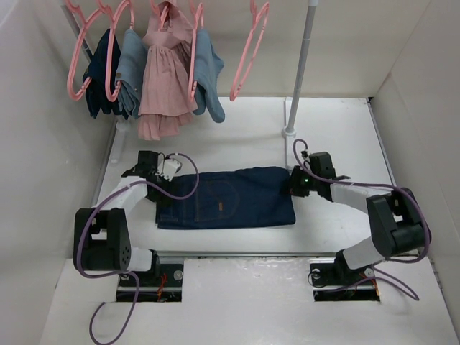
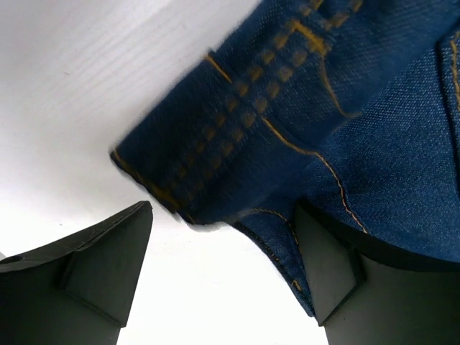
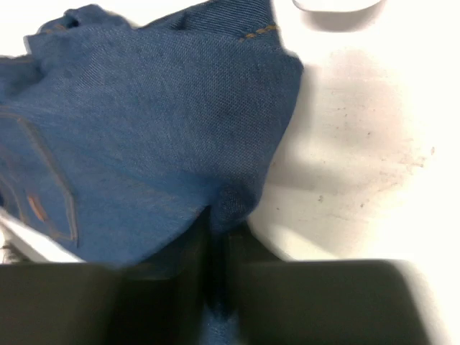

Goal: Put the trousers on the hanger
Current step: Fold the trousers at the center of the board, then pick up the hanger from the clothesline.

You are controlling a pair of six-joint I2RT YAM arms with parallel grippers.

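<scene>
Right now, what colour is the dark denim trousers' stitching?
Orange stitching on the trousers; left wrist view shows it best.

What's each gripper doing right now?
Left gripper: open, straddling the trousers at the waistband.
Right gripper: closed, pinching the trousers.

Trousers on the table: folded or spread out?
Folded: the trousers lie as a short flat rectangle, with no legs trailing out.
</scene>
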